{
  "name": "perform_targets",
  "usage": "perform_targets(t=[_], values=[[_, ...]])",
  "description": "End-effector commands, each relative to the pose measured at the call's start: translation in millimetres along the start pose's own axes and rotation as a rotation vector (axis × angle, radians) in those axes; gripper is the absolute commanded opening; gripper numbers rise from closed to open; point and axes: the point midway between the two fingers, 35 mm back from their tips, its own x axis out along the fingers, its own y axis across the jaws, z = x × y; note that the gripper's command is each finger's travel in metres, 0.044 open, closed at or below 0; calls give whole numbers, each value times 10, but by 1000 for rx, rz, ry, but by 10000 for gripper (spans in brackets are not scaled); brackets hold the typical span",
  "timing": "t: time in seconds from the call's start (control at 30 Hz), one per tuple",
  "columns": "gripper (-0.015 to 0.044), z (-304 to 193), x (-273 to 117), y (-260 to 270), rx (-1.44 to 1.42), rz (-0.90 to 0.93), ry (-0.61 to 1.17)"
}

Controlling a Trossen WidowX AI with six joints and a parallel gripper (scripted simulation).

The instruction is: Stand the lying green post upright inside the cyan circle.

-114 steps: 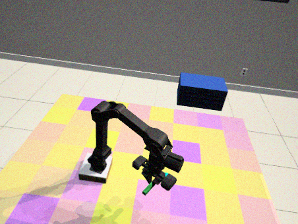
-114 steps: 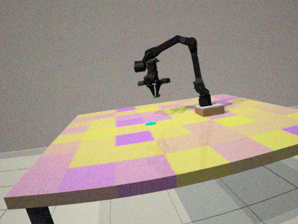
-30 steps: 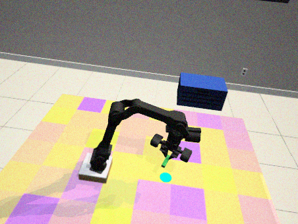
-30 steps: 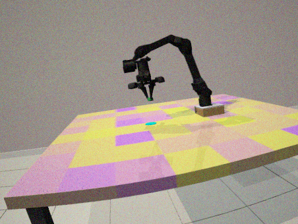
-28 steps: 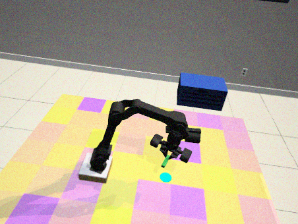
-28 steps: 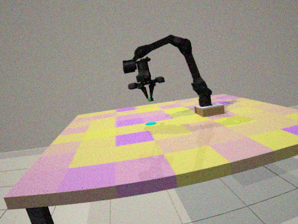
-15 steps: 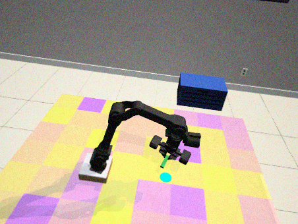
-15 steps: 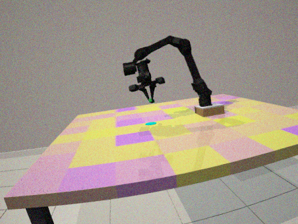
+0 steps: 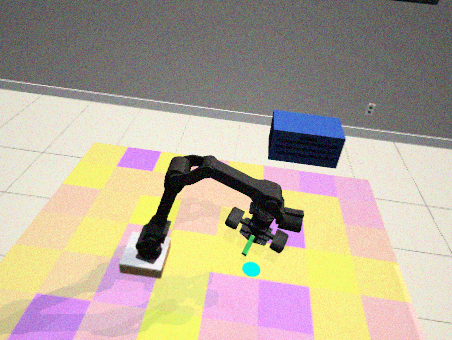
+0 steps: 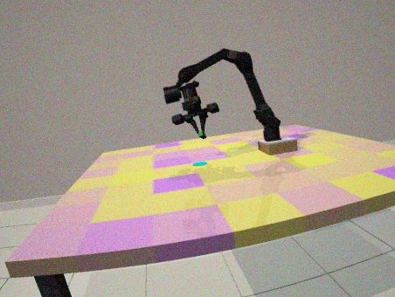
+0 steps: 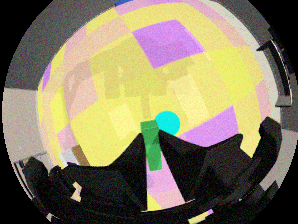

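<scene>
The green post [image 9: 248,246] [image 10: 201,134] [image 11: 152,146] is held between the fingertips of my gripper [image 9: 253,239] [image 10: 202,136] [image 11: 150,135], which is shut on it. The post is in the air above the table; in the top view it sticks out from the fingers at a slant. The cyan circle [image 9: 251,269] [image 10: 199,164] [image 11: 167,123] lies flat on the table, and nothing stands in it. In the wrist view the circle shows just right of the post's far end. In the exterior view the fingers hide most of the post.
The arm's base block [image 9: 141,270] [image 10: 278,147] [image 11: 80,155] stands on the patchwork table top [image 9: 330,270] [image 10: 127,205]. A blue box-shaped cabinet [image 9: 306,140] stands on the floor beyond the table's far edge.
</scene>
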Motion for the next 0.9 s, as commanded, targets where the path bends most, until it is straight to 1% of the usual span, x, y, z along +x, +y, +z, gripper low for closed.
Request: perform_targets(t=[0.0,0.87], values=[[22,-18,44,15,-4,20,-22],[22,-43,114,48,-34,75,-191]])
